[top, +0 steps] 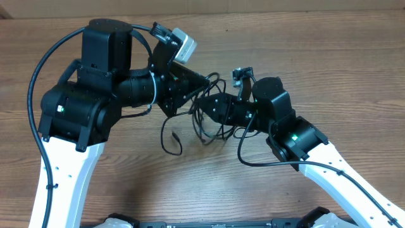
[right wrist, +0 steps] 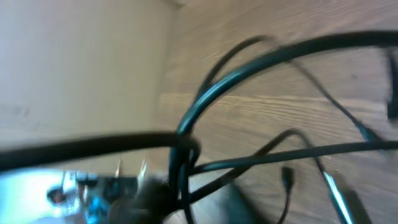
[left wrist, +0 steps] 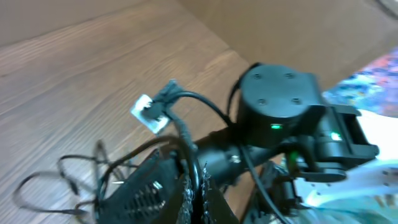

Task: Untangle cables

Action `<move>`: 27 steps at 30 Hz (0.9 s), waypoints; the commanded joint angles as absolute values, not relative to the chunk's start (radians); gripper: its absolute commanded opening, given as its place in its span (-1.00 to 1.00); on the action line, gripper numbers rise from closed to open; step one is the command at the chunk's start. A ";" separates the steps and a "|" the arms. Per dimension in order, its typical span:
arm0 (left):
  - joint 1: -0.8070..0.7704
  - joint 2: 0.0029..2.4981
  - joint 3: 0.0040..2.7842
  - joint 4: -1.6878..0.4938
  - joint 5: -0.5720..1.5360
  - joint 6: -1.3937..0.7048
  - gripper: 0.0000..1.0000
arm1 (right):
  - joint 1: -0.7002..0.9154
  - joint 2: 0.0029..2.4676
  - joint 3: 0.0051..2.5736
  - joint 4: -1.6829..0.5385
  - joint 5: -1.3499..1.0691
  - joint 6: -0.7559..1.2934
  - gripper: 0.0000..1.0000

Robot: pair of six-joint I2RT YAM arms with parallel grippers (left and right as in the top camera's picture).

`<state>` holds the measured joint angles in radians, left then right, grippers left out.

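Observation:
The cables (top: pixel 211 128) are thin black cords tangled at the table's middle, with one loop (top: pixel 171 140) trailing to the front left. My left gripper (top: pixel 204 81) points right and is shut on a strand that runs between its fingers in the left wrist view (left wrist: pixel 194 193). More loops hang in the air to its left (left wrist: pixel 62 171). My right gripper (top: pixel 197 104) points left into the tangle, just in front of the left gripper. The right wrist view is blurred. It shows strands (right wrist: pixel 273 155) bunched at the jaws (right wrist: pixel 183 193) and a small plug (right wrist: pixel 286 177) hanging free.
The wooden table (top: pixel 329 69) spreads all round the tangle. A cardboard wall (top: pixel 266 6) runs along the back edge. The right arm's body (left wrist: pixel 280 106) fills the left wrist view close ahead. A thicker arm wire (top: pixel 253 163) loops in front of the right arm.

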<state>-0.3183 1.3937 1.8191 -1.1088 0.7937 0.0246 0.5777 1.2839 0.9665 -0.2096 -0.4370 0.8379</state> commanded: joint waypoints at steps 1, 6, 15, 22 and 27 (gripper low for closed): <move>-0.315 1.388 1.834 -1.090 0.957 0.019 -0.92 | 0.583 1.280 0.975 -0.286 -0.270 0.846 -0.92; -0.311 1.386 1.835 -1.089 0.960 0.018 -0.91 | 0.583 1.280 0.975 -0.433 -0.136 0.846 -0.92; -0.258 1.376 1.837 -0.895 1.019 -0.106 -0.92 | 0.582 1.280 0.975 -0.681 0.089 0.911 -0.52; -0.257 1.376 1.837 -0.931 1.010 -0.112 -0.91 | 0.582 1.280 0.975 -0.664 0.073 0.913 -0.44; -0.257 1.377 1.837 -1.006 0.881 -0.113 -0.85 | 0.582 1.279 0.976 -0.602 0.014 0.908 -0.36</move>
